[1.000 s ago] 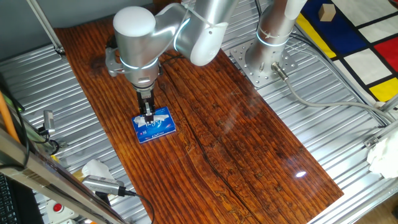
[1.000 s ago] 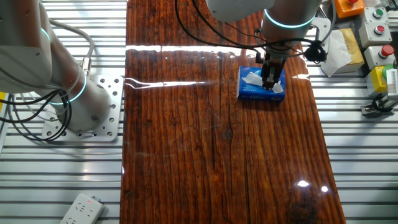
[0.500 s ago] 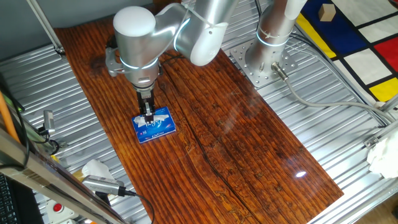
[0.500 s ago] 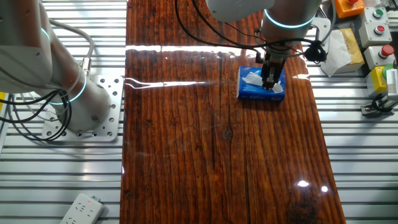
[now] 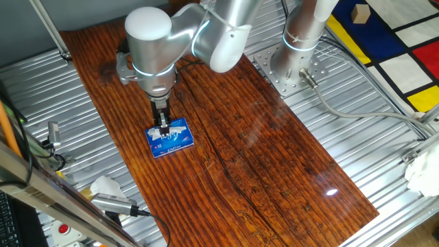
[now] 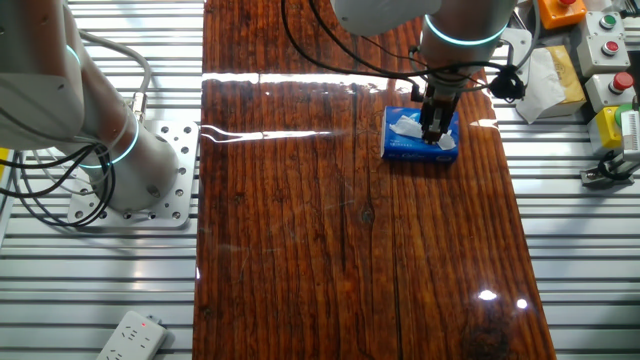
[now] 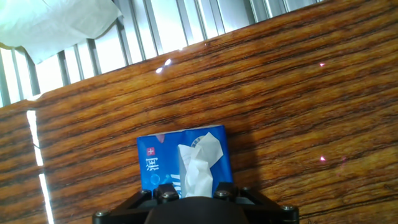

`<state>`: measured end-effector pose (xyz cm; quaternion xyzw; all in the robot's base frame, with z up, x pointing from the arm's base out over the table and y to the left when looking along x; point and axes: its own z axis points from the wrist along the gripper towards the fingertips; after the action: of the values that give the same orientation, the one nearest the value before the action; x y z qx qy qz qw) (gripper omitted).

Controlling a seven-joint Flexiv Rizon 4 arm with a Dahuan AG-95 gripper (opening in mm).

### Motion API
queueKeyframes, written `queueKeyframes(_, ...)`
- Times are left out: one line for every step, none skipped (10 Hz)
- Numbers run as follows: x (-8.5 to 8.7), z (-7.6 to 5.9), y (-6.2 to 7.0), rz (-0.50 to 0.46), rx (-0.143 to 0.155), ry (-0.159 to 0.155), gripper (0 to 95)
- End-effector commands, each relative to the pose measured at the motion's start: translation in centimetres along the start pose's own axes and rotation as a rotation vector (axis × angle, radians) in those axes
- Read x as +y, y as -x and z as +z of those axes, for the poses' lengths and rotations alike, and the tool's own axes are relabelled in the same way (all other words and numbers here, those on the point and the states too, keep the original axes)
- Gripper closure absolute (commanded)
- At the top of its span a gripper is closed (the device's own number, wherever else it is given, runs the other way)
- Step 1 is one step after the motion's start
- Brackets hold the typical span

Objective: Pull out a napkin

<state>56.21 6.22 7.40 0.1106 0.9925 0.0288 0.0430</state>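
Napkin (image 7: 194, 169) is thin, soft, tears easily; we take the tuft above the blue pack (image 7: 155, 167). Gripper (image 5: 163, 132) seems closed on it, though fingertips are hidden.

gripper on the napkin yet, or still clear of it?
Touching. In the hand view the napkin rises from the blue pack straight into the gripper, its top pinched there with no gap showing.

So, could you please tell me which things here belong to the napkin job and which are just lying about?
Job:
- napkin
- blue tissue pack
- gripper, down on the pack

Lying about:
- white wad of paper
- power strip
- button boxes
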Motion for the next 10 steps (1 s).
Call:
queueKeyframes(0.0,0.0,0.0,0.001,0.000,0.000,57.0)
queueKeyframes(0.0,0.0,0.0,0.001,0.000,0.000,57.0)
queueKeyframes(0.0,0.0,0.0,0.001,0.000,0.000,57.0)
queueKeyframes(0.0,0.0,0.0,0.001,0.000,0.000,57.0)
queueKeyframes(0.0,0.0,0.0,0.001,0.000,0.000,57.0)
queueKeyframes(1.6,-4.1,-1.9,-0.003,-0.050,-0.008,38.0)
queueKeyframes(1.4,-4.4,-2.4,-0.008,-0.046,-0.010,38.0)
queueKeyframes(1.2,-4.6,-3.1,-0.010,-0.043,-0.012,38.0)
queueKeyframes(0.9,-4.7,-3.8,-0.012,-0.044,-0.011,38.0)
queueKeyframes(0.6,-4.8,-4.0,-0.018,-0.043,-0.011,38.0)
